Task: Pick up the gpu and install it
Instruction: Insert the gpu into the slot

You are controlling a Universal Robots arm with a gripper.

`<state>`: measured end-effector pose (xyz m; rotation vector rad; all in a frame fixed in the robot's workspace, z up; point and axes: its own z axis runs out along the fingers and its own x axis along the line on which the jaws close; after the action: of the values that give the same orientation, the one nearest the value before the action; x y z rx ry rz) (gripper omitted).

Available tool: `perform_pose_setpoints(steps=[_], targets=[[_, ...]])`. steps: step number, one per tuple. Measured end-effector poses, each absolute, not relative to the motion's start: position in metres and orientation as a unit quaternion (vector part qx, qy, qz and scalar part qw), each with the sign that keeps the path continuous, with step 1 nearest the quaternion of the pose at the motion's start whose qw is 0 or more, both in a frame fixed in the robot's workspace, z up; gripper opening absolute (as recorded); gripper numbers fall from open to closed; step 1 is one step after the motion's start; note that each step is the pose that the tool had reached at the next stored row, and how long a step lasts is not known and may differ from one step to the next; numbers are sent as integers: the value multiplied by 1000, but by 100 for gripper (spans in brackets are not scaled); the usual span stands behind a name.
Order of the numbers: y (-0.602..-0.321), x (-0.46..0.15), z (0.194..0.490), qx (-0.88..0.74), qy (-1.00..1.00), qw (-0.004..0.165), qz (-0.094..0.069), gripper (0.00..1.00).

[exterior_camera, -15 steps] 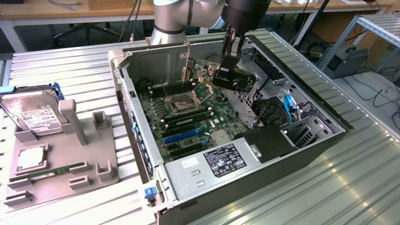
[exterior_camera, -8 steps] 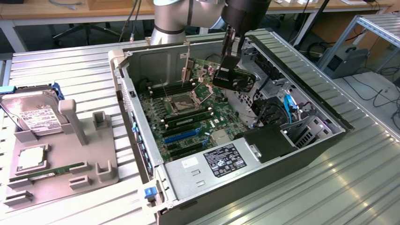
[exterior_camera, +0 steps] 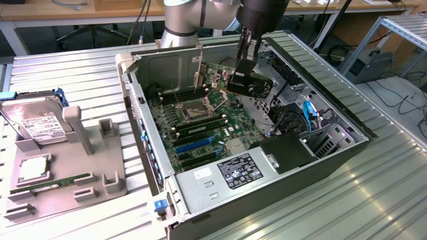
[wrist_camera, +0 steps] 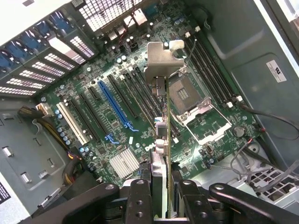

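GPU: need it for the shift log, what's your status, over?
End effector shut on gpu. Card held edge-on above motherboard, not seated. Nothing visible between card and the expansion slots.

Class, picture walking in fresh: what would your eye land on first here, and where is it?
First, the claw gripping the gpu, held above the motherboard inside the open computer case. Then the hard drive, sitting on the grey tray at the exterior view's left.
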<state>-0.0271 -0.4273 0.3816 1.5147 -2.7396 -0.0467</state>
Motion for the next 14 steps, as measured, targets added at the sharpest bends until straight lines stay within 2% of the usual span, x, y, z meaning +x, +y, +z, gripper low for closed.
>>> perform_pose_setpoints(steps=[14], targets=[[-427, -27, 382, 490, -872, 5, -15, 27]])
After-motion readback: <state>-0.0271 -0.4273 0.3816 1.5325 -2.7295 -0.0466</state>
